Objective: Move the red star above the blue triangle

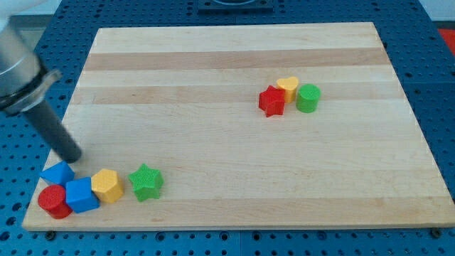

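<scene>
The red star (271, 101) lies at the view's upper right, touching a yellow heart (288, 87) and next to a green cylinder (308, 97). The blue triangle (57, 172) lies at the view's lower left corner of the wooden board (234, 178). My tip (73, 158) is at the blue triangle's upper right edge, touching or nearly touching it, far from the red star.
Around the blue triangle sit a red cylinder (54, 201), a blue cube (82, 195), a yellow hexagon (106, 185) and a green star (146, 181). The board's left edge is close to this group.
</scene>
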Action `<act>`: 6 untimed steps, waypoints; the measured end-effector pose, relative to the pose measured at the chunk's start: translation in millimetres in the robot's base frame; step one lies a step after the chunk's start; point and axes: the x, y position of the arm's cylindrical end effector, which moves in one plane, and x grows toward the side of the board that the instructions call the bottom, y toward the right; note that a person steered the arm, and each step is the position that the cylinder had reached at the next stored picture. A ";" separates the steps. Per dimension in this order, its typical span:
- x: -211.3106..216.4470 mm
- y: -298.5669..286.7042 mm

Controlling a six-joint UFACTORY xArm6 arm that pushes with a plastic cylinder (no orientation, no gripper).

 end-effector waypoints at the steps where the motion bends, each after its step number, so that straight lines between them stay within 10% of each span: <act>1: -10.4 75.9; 4: -15.9 382.8; 6: -96.0 422.7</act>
